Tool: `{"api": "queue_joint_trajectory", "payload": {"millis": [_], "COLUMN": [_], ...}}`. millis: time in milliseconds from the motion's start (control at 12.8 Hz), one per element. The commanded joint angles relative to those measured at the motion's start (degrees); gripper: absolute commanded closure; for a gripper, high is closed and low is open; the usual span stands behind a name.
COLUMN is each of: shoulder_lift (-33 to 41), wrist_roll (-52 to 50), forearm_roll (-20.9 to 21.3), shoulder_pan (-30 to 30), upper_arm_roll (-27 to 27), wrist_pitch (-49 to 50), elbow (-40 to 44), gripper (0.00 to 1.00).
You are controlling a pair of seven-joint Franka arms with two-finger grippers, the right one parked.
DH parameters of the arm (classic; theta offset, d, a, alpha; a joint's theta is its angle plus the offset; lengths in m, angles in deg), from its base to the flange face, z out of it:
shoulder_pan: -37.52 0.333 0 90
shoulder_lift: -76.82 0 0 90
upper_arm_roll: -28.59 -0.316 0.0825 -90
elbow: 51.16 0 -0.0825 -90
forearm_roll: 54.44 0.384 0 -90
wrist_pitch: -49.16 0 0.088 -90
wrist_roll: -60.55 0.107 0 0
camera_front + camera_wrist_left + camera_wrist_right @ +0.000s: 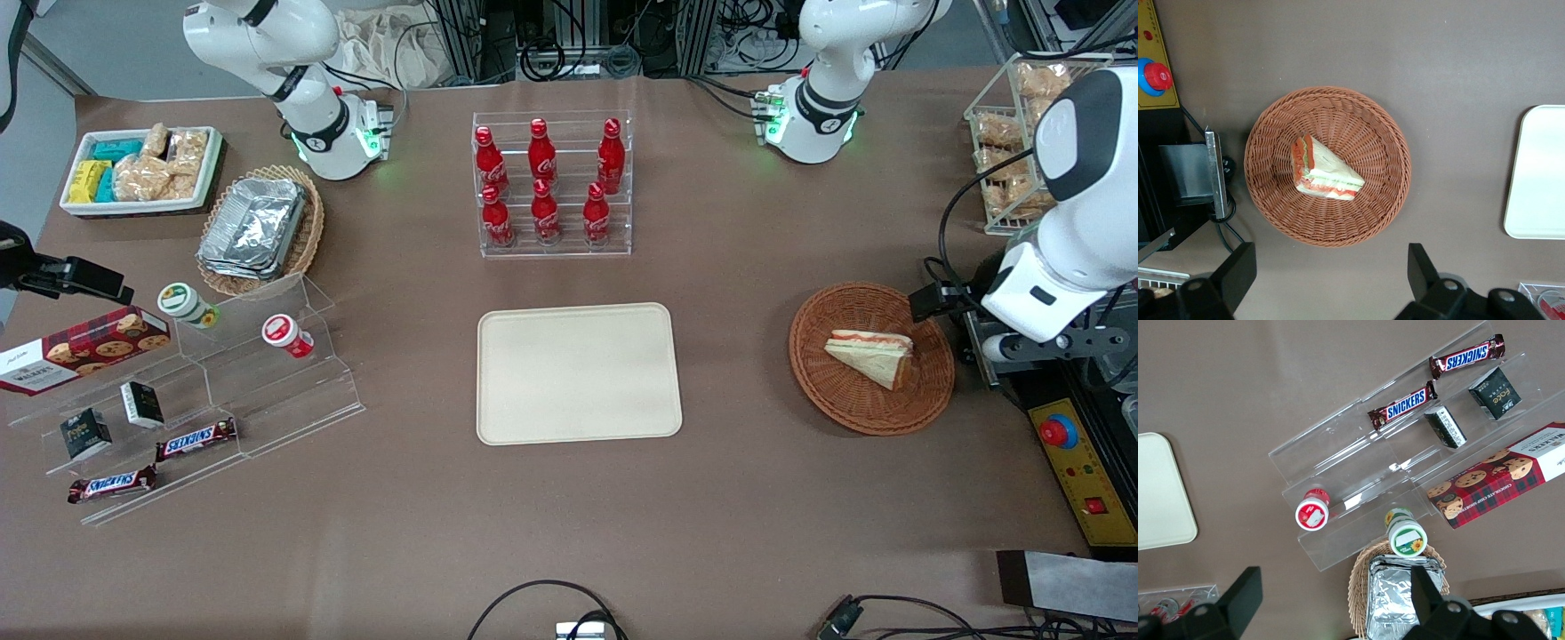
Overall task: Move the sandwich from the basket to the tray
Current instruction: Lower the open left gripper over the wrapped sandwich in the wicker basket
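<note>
The claw [1325,280] is hanging well above the basket [1265,140], its two fingers spread wide and gripping nothing. The sandwich [1323,172] is sitting below it, near the middle of the basket, lying flat on one bread face. The tray [578,427] is waiting off to the side, well apart from the basket, toward the parked arm's end of the table.

The sandwich looks light and soft, so I'd guess hard squeezing will crush the bread and push the filling out. It is probably safest to pinch it gently across the thick cut edge, where the red and green layers are showing, or across the two sloping sides partway along.

In the front view its long axis is running roughly across the table: the sharp tip is pointing toward the tray and the broad filling face is turning toward the back of the table.
</note>
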Motion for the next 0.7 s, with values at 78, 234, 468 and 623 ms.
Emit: {"api": "queue_joint_trajectory", "payload": {"millis": [78,234,468,623], "shoulder_lift": [-2.02,-2.89,-4.13,-3.69], "wrist_roll": [0.83,0.83,-2.32,-10.90], "forearm_roll": [0.42,0.24,-0.55,-0.73], "shoulder_pan": [0.09,0.17,0.17,0.61], "upper_arm_roll": [0.04,0.04,-3.90,-4.79], "wrist_pitch": [2.33,2.50,5.32,1.74], "elbow": [3.09,4.66,3.37,-0.93], "gripper": [0.00,0.00,0.00,0.00]}}
